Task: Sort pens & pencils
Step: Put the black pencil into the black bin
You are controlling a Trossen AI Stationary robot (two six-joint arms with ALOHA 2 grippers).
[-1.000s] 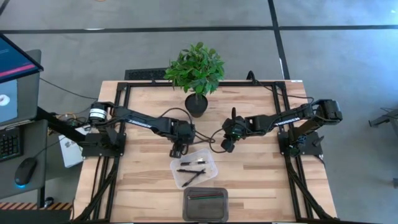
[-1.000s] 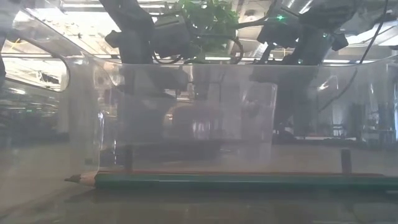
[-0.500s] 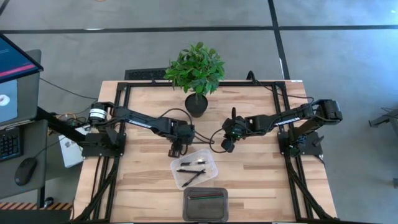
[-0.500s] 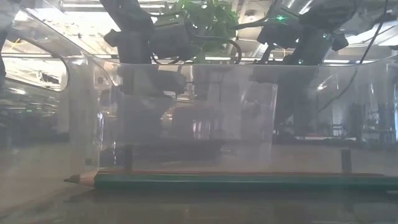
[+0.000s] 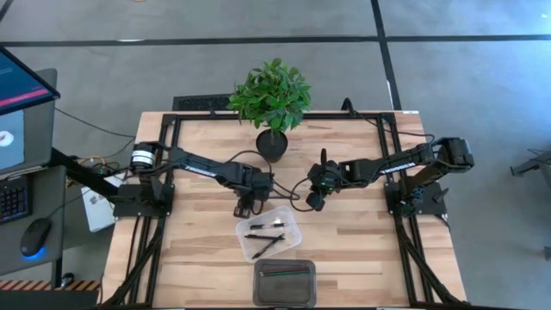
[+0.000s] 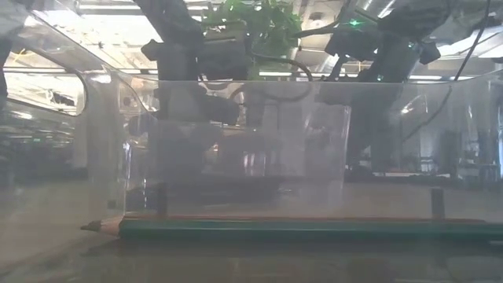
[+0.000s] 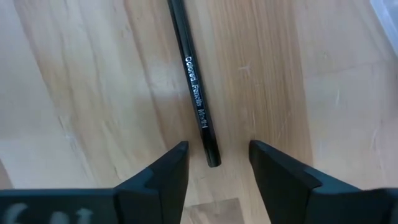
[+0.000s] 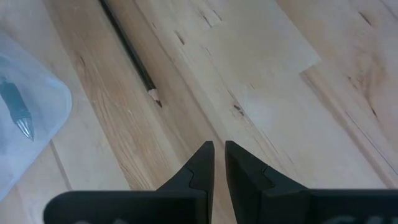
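Fingers of the left pincer [image 7: 214, 163] stand apart astride the near end of a pencil [image 7: 194, 87], its length running toward twelve o'clock between them, while the right pincer [image 8: 218, 163] waits together nearby.

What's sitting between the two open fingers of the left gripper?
In the left wrist view, the end of a black pencil lies on the bare wooden table between the left gripper fingers, untouched.

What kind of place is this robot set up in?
Probably a lab or workshop rather than a home. A wooden table on a black frame stands on a bare grey concrete floor, a computer monitor with keyboard and mouse sits beside it, and a potted plant decorates the table's far edge.
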